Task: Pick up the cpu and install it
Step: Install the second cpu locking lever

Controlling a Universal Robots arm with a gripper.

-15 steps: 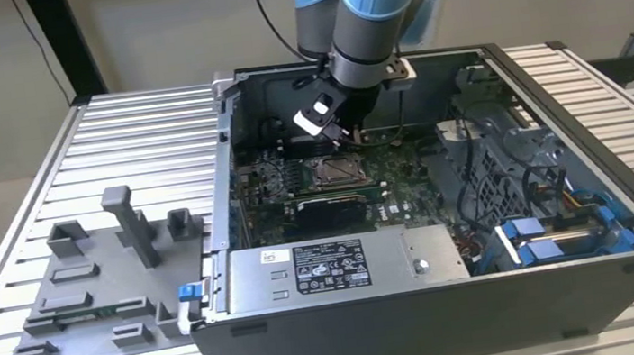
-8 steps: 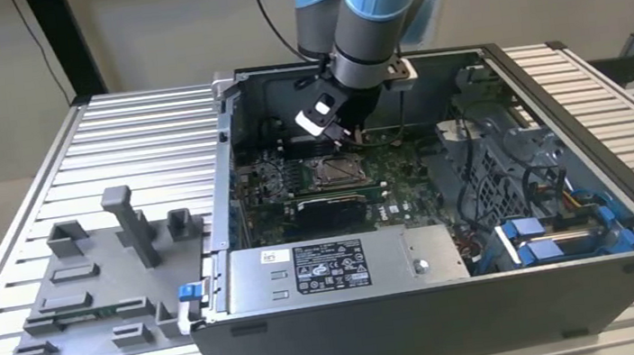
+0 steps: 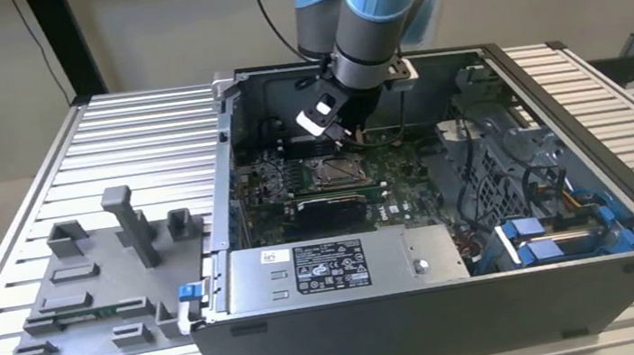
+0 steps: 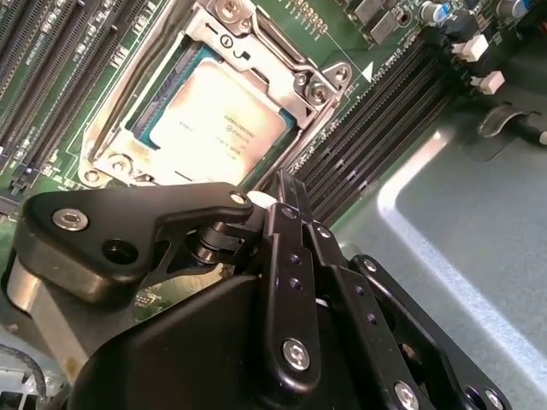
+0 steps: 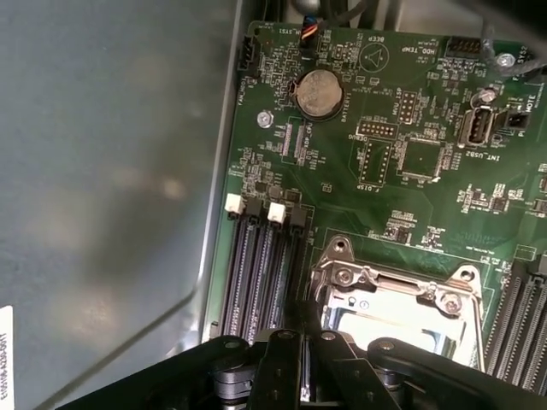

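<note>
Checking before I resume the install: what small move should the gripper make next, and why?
Probably a short, straight lift away from the motherboard. In the second wrist view the cpu appears to lie flat inside the metal-framed socket, and the gripper hangs close over the socket's edge, so rising straight would likely clear it without nudging the chip.

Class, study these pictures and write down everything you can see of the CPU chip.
The cpu is a small, flat, square chip with a pale silver-white metal top that carries dark print. A dark teal rim shows along one side. It lies flat, seated inside the silver metal-framed socket of the green motherboard, and the frame surrounds it on every side. The black end effector hangs beside the socket and does not hold the chip.
</note>
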